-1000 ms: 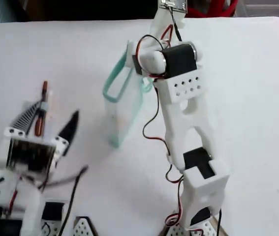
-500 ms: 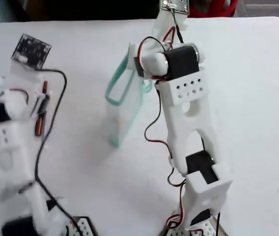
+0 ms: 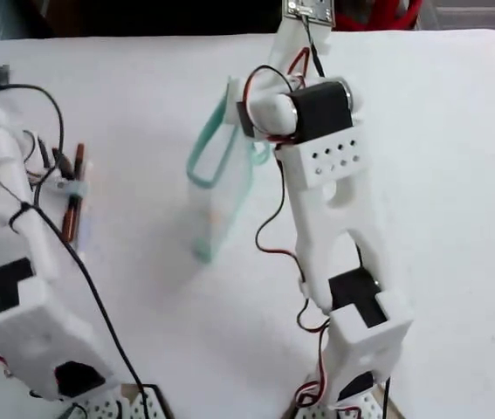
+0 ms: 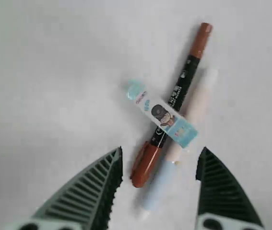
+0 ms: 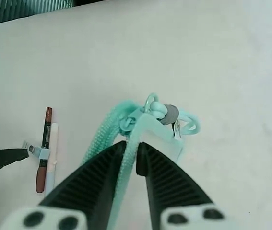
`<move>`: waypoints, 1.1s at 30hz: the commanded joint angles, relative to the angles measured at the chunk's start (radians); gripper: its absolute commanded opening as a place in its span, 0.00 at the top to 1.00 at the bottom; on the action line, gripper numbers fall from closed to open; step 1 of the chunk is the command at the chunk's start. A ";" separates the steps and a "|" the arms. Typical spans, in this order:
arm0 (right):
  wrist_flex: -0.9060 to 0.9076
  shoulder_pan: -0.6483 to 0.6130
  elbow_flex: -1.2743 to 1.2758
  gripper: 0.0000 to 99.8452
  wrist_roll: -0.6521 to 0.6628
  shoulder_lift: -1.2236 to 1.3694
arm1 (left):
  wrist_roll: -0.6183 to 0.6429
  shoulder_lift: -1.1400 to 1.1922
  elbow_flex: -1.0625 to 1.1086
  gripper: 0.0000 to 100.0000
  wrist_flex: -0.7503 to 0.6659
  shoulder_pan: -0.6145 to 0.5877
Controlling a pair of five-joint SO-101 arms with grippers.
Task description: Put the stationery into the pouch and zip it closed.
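Left wrist view shows the left gripper [image 4: 160, 154] with jaws spread wide above the stationery: a brown marker [image 4: 175, 99] crossed by a small blue-labelled block [image 4: 162, 115], with a pale pen [image 4: 199, 98] alongside. The right gripper [image 5: 131, 146] pinches the rim of the teal pouch [image 5: 126, 120] and holds it upright, well apart from them. Picking up seems the step in hand. Next, the left claw should descend and close around the marker.
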 commanded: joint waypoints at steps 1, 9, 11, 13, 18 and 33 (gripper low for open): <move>0.015 -0.038 0.002 0.98 0.011 -0.019 | 0.365 0.094 -0.058 0.75 -0.009 0.027; 0.015 -0.031 0.002 0.98 0.011 -0.019 | 0.423 0.265 -0.063 0.75 -0.158 0.015; 0.015 -0.036 0.002 0.98 0.011 -0.019 | 0.420 0.268 -0.063 0.75 -0.169 0.016; 0.015 -0.038 0.002 0.98 0.011 -0.019 | 0.417 0.257 -0.063 0.75 -0.150 0.019; 0.015 -0.036 0.002 0.98 0.011 -0.019 | 0.417 0.205 -0.061 0.75 -0.114 0.012; 0.015 -0.038 0.003 0.98 0.037 -0.019 | 0.523 0.243 -0.061 0.76 -0.242 -0.053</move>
